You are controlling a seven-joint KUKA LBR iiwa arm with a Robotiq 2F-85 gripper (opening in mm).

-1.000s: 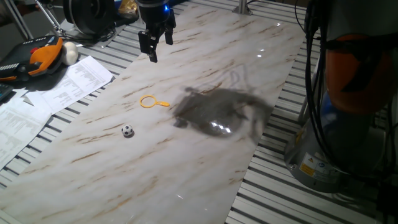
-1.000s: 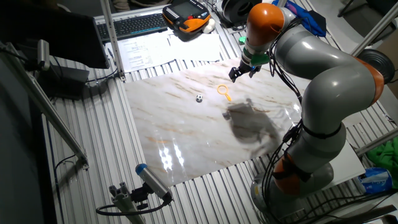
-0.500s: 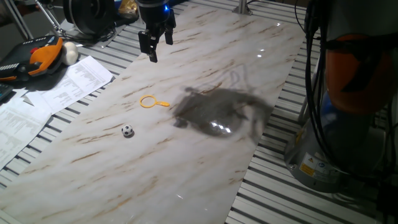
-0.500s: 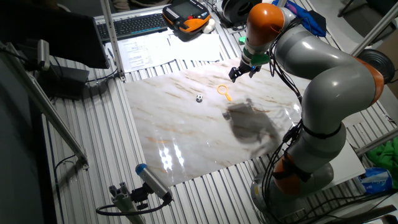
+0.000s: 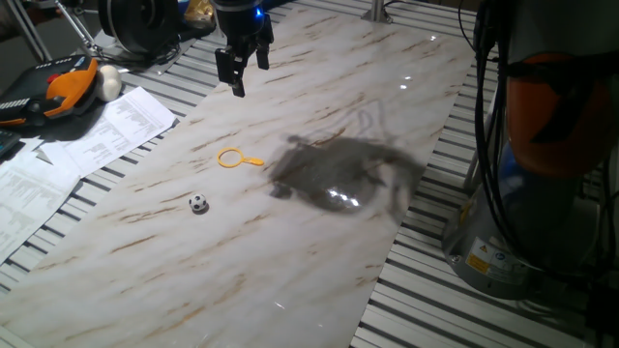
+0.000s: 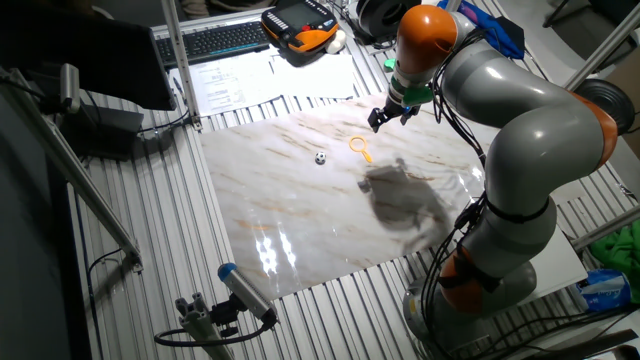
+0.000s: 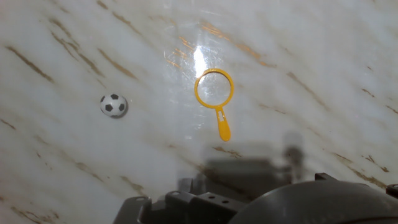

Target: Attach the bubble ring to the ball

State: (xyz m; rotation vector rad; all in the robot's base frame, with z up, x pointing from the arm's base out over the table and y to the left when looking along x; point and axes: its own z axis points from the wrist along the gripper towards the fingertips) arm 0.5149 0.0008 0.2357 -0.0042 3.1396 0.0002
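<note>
Bubble ring [image 5: 231, 159] lies flat on the marble tabletop [image 5: 319, 242], handle pointing right in one fixed view. Ball [image 5: 198, 203] sits on the tabletop nearer and slightly left of it — close, not touching. In the hand view, ring [image 7: 214, 93] centre, ball [image 7: 114, 105] to its left. Gripper [image 5: 240, 68] hangs above the tabletop, farther back than the ring, fingers spread, holding nothing. Papers [image 5: 68, 155] lie at left, off the marble.
</note>
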